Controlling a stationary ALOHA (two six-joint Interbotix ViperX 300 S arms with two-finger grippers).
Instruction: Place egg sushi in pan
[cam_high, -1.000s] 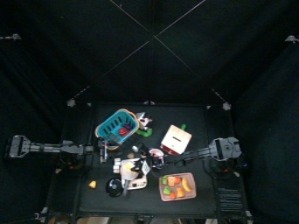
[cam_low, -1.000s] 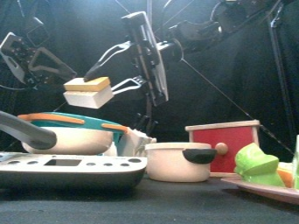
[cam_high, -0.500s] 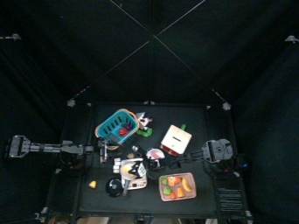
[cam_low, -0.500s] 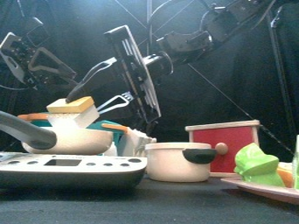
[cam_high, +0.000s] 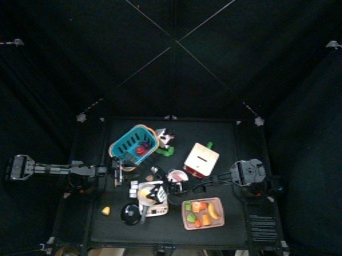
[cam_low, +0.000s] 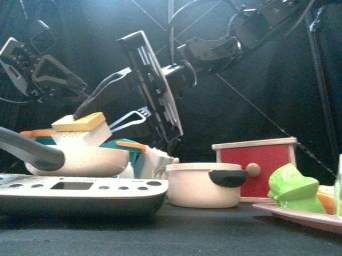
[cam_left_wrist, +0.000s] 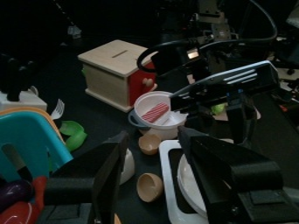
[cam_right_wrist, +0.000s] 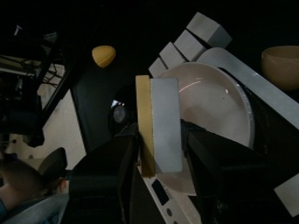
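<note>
The egg sushi (cam_low: 78, 123), a white block with a yellow top, rests at the rim of the pan (cam_low: 78, 160), a whitish vessel with a long dark handle at the table's front left. My right gripper (cam_low: 91, 122) reaches down from the upper right and is shut on it. In the right wrist view the egg sushi (cam_right_wrist: 158, 122) stands between the jaws of my right gripper (cam_right_wrist: 163, 147), over the pale inside of the pan (cam_right_wrist: 225, 96). My left gripper (cam_left_wrist: 162, 153) hangs open with nothing held, at the left beside the teal basket.
A teal basket (cam_high: 134, 143) stands behind the pan. A wooden box with a red front (cam_low: 257, 165) and a white open pot (cam_low: 203, 185) sit at centre right. A grey keypad device (cam_low: 80, 192) lies along the front edge. A pink tray of food (cam_high: 203, 213) is at front right.
My right gripper has come down and to the left with the egg sushi, from above the pan to its rim. In the last half second almost nothing has moved.
</note>
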